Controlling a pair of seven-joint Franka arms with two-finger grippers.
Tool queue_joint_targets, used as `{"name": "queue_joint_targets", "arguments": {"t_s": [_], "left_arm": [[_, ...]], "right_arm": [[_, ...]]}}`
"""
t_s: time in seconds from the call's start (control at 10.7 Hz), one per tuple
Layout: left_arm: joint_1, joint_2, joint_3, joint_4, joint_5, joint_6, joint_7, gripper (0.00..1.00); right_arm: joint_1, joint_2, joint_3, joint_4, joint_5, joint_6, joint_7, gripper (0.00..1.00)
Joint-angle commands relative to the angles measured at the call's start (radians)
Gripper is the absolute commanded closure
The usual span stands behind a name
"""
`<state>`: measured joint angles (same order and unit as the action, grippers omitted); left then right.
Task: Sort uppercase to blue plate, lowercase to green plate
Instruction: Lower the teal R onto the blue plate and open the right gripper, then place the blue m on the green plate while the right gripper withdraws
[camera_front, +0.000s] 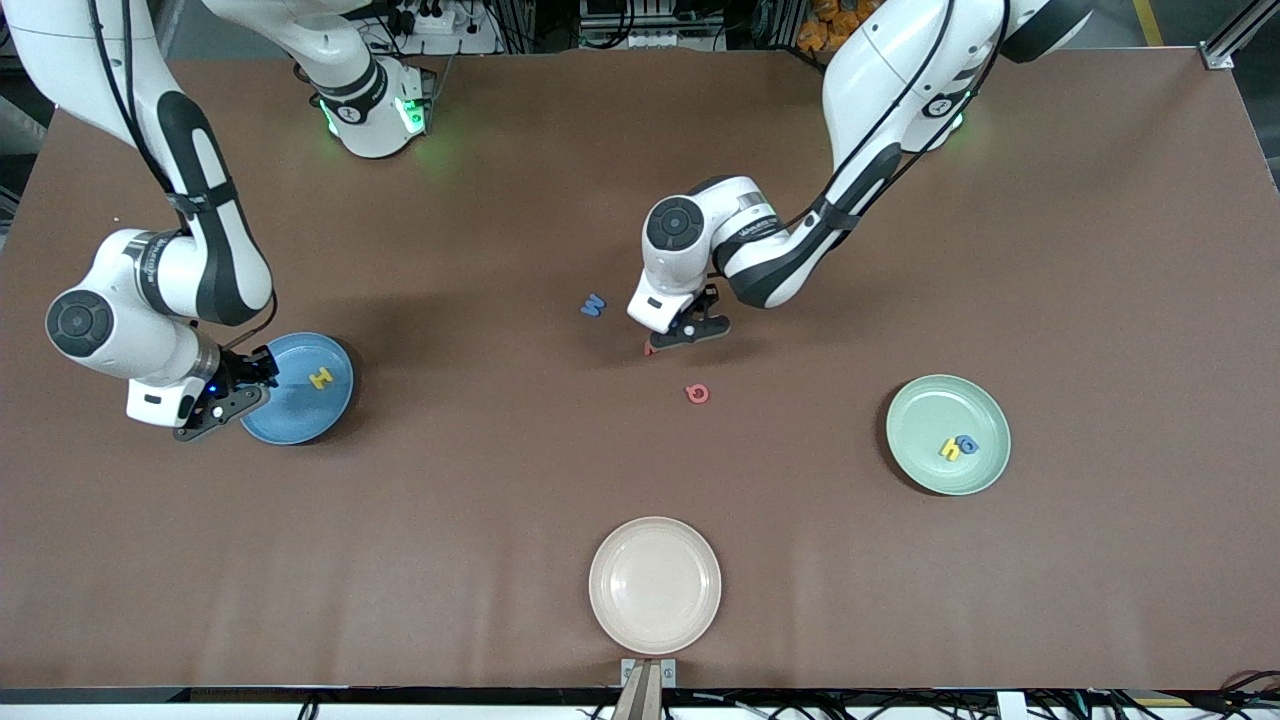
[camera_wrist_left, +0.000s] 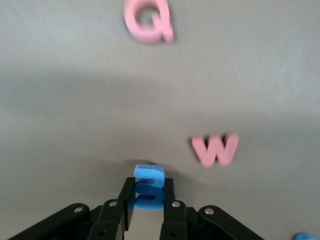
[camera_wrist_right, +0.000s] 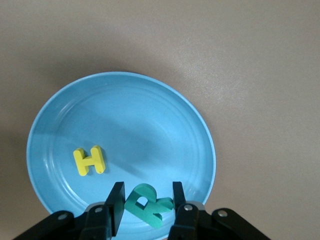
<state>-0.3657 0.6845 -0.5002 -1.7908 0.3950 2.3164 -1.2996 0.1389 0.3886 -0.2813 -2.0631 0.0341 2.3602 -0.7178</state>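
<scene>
Lying near left claw (camera_wrist_left: 148, 210): red w (camera_wrist_left: 215, 149), red Q (camera_wrist_left: 148, 24)

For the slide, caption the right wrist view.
Right gripper holds the green R above the blue plate, beside the yellow H.

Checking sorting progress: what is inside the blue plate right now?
A yellow H lies in the blue plate. The right gripper holds a green R over its rim, covering part of the rim.
</scene>
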Motion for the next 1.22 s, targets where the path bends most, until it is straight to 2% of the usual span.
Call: {"name": "queue_joint_targets", "arguments": {"t_s": [0.0,0.19,0.38,0.66,0.75,0.94,1.03,1.13], "left_arm": [[0.083,-0.121,-0.006,-0.013,0.016,-0.086,0.06,1.0],[0.199,-0.141,-0.011,-0.007,0.004,-0.104,0.208,1.0],[0.316,-0.131,-0.009,0.008,-0.013,-0.104,0.397,1.0],[0.527,-0.114,-0.009,0.014,-0.018,-0.103,0.754,1.0],[0.589,-0.093,-0.009,0.028,-0.018,-0.103,0.87,1.0],[0.637,-0.053,-0.003,0.045,-0.015,-0.095,0.988,1.0],[0.661,-0.028,-0.003,0.059,-0.01,-0.092,1.032,0.98],[0.663,-0.014,-0.001,0.07,-0.004,-0.086,1.057,0.77]], "right_arm": [[-0.021,0.006,0.005,-0.008,0.023,0.024,-0.034,0.46],[-0.019,0.006,0.005,-0.005,0.023,0.022,-0.032,0.33],[-0.012,-0.002,0.008,0.004,0.024,0.001,-0.014,0.32],[0.014,-0.008,0.027,0.09,0.036,-0.18,0.122,0.32],[0.024,-0.022,0.045,0.101,0.036,-0.209,0.182,0.32],[0.027,-0.063,0.1,0.103,0.036,-0.242,0.273,0.33],[0.036,-0.079,0.126,0.103,0.036,-0.251,0.343,0.33],[0.053,-0.089,0.149,0.101,0.036,-0.257,0.412,0.33]]}}
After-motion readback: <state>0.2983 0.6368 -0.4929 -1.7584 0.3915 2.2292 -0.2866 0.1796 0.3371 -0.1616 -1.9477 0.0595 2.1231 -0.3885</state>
